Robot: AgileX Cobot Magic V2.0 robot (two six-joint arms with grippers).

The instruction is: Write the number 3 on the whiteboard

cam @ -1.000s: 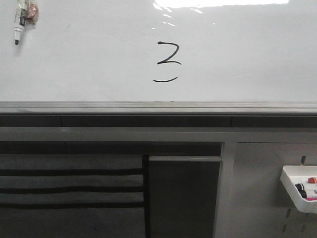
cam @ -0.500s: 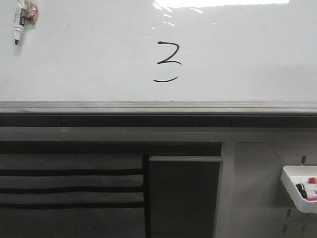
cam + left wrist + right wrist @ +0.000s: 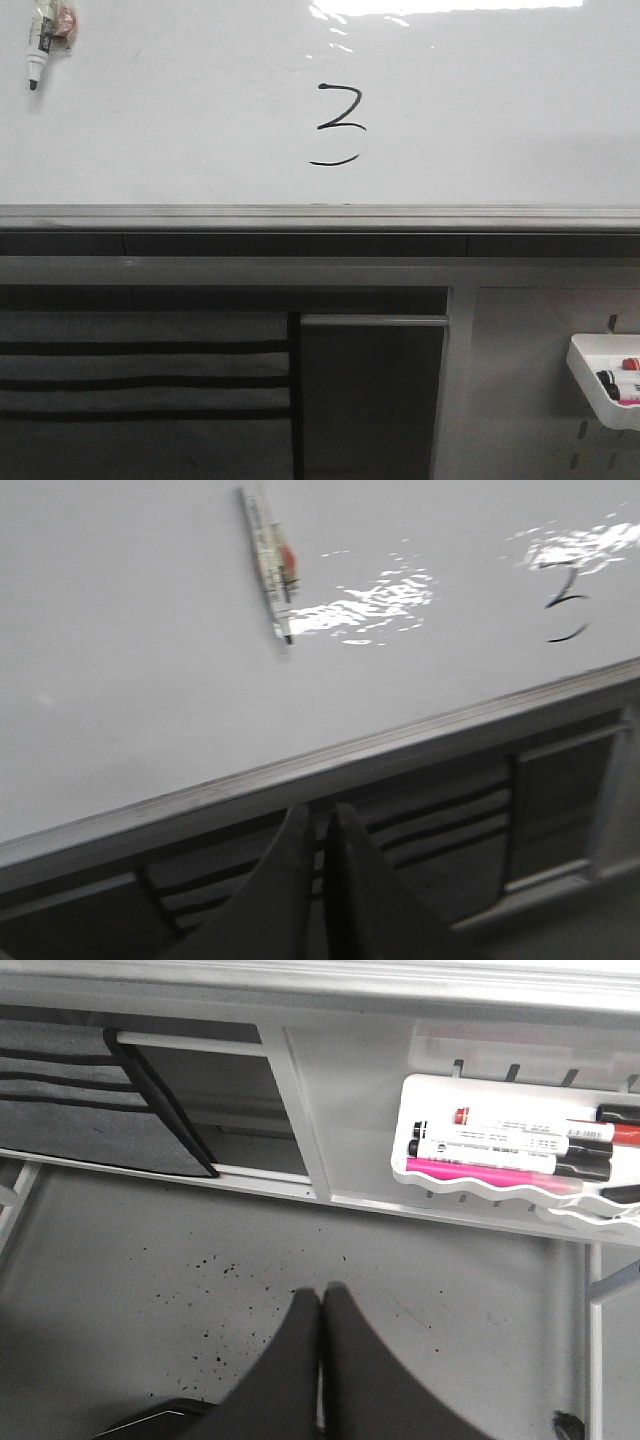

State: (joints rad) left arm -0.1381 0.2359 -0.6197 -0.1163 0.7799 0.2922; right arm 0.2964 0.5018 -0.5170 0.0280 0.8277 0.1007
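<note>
Left claw (image 3: 322, 865): two dark, smooth, tapered fingers pressed almost together, nothing between them, pointing toward the rail (image 3: 330, 765) of the board (image 3: 130, 680). Right claw (image 3: 322, 1345): same dark wedge-shaped fingers, tips touching, nothing held, over a grey floor (image 3: 180, 1290) speckled with small black flecks

Beyond the left claw: brushed grey metal rail along the bottom edge of the board, then a glossy white surface with rippled glare patches. On that surface, a slim marker (image 3: 268, 565) with a clear barrel and a red patch, stuck up on the board at a slight tilt, tip down. Farther along, the 3 (image 3: 566, 598), partly washed out by glare in the left wrist view

Beyond the right claw: white plastic tray (image 3: 480, 1175) with a wavy front lip hung on a slotted grey panel, holding several markers lying flat, one pink (image 3: 480, 1169), others white-barrelled with black or red caps. Beside it, grey fabric pockets (image 3: 90, 1110) with dark trim

From the front: the 3 (image 3: 340, 125) in thin black line near the middle of the board (image 3: 500, 120), well above the rail (image 3: 320, 215), its curved bottom stroke detached from the upper part. Board marker (image 3: 40, 45) at the upper left, tray (image 3: 605, 380) low at right
</note>
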